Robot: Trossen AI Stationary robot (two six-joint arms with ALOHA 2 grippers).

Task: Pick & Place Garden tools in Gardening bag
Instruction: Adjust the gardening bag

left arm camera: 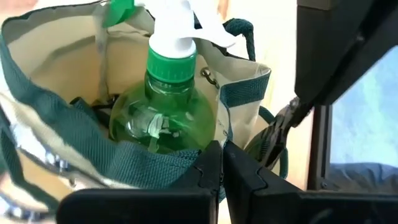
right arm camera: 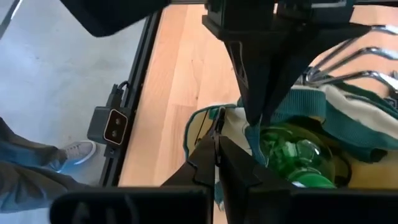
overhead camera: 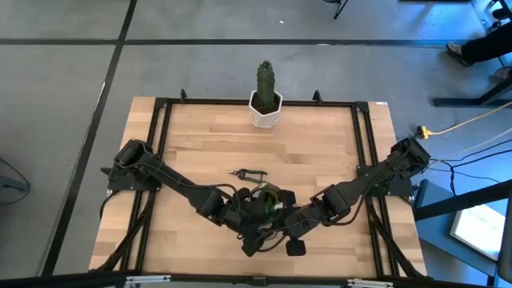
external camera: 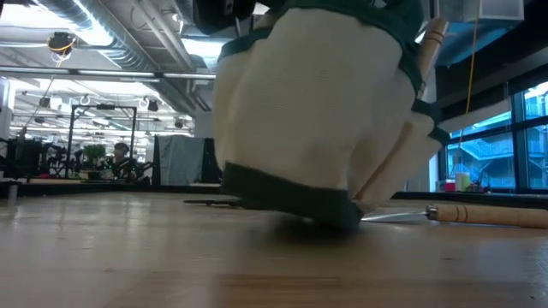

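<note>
Your left gripper point(left arm camera: 221, 163), jaws closed, pinches the gardening bag point(overhead camera: 267, 202) rim at the surface's near middle; inside stands the green sprayer point(left arm camera: 165, 106) (no readable label). Your right gripper point(right arm camera: 216, 155) clamps the bag's trim too.

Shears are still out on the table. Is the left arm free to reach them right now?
Probably not: the left gripper is shut on the bag's rim, though the shears lie unblocked nearby.

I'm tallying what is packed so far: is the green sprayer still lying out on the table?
No, the left wrist view shows the green sprayer standing upright inside the gardening bag, white nozzle up.
</note>
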